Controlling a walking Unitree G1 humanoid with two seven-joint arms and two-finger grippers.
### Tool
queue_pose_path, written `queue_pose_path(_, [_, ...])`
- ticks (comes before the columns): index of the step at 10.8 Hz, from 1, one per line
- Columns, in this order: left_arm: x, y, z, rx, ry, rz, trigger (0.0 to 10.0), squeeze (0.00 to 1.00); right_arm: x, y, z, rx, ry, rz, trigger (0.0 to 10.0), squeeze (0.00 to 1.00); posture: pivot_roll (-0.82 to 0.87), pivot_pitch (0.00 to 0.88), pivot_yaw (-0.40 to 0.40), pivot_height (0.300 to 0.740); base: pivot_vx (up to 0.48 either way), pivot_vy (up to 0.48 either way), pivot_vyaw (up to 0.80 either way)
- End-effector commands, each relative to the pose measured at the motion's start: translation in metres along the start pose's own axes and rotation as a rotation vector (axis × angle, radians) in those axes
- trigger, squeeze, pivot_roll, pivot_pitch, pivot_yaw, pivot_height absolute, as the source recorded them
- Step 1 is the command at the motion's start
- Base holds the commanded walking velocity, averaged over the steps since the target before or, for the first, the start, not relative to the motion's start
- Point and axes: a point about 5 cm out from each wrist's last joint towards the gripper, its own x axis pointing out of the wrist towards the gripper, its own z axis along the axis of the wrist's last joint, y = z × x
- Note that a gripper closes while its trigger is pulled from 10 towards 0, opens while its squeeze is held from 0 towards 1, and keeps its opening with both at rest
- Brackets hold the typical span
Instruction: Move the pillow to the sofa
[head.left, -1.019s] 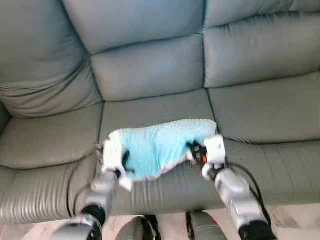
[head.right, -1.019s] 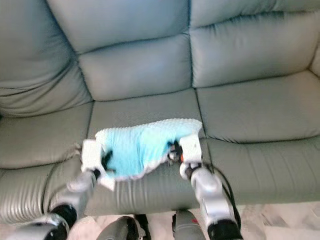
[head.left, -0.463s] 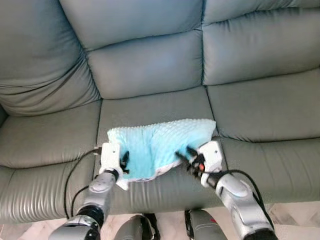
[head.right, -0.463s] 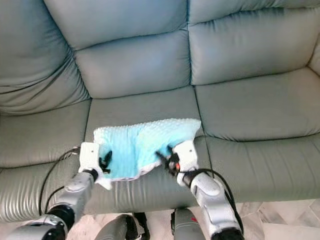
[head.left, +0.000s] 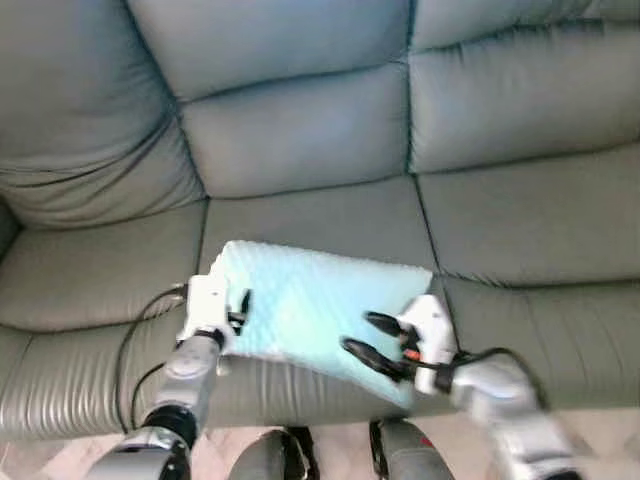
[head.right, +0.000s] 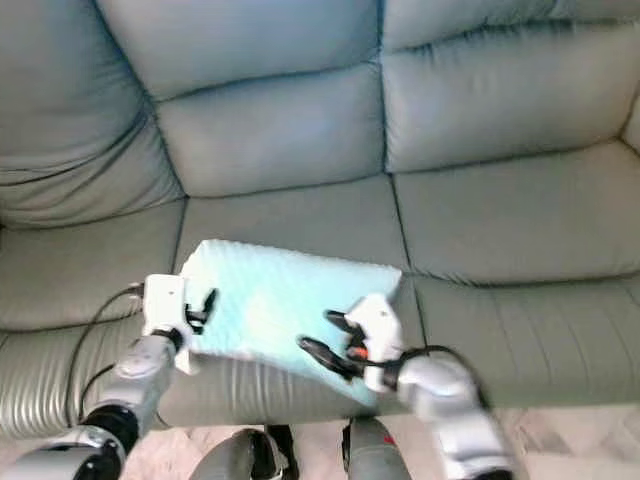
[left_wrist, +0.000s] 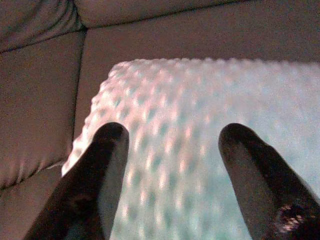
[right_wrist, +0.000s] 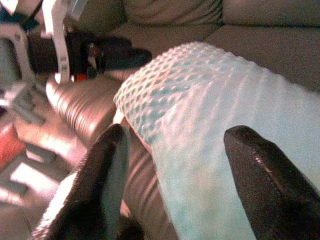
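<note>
A: Status on the pillow (head.left: 310, 305)?

B: It is now seen lying flat on the middle seat cushion (head.left: 310, 215) of the grey leather sofa (head.left: 300, 130), near the front edge. Half a second ago it was bunched and pinched between both grippers; now it is spread out and released.

A: Jaws?

B: Left gripper (head.left: 238, 308): jaws spread wide, poised at the pillow's left edge, nothing gripped. In the left wrist view the dimpled fabric is seen between and beyond the two fingers (left_wrist: 100, 175), not clamped. Right gripper (head.left: 368, 336): jaws also wide, over the pillow's front right corner. The right arm is blurred, so motion is indicated, likely a pull-back.

A: Contact left?

B: Cannot be told for certain. The right fingers (right_wrist: 260, 175) are seen straddling the pillow's surface in the right wrist view, but no grip is shown.

A: So the task?

B: Judged essentially done: the pillow is carried fully by the sofa. A slight overhang at the front right corner is suspected, so a slide off the edge cannot be ruled out. Only retraction of both arms is judged to remain.
</note>
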Motion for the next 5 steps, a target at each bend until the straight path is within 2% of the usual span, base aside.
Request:
queue_pose_path(1, [-0.009,0.010,-0.014,0.002,0.034,0.026,10.0,1.00,0.002,0.010,-0.003,-0.022,0.024,0.067,10.0,1.00,-0.34,0.234,0.153,0.740,0.000,0.000,0.00])
queue_pose_path(3, [-0.015,0.013,-0.016,-0.025,-0.007,0.052,10.0,1.00,-0.007,0.008,-0.006,-0.077,0.080,0.120,10.0,1.00,-0.34,0.215,0.155,0.740,0.000,0.000,0.00])
queue_pose_path(4, [-0.017,0.018,-0.014,-0.033,-0.032,0.078,10.0,1.00,-0.008,0.003,-0.007,-0.076,0.096,0.070,10.0,1.00,-0.33,0.207,0.153,0.740,0.000,0.000,0.00])
queue_pose_path(5, [-0.021,0.026,-0.008,-0.037,-0.083,0.116,10.0,1.00,-0.011,-0.009,-0.013,-0.079,0.139,-0.038,10.0,1.00,-0.33,0.201,0.152,0.740,0.000,0.000,0.00])
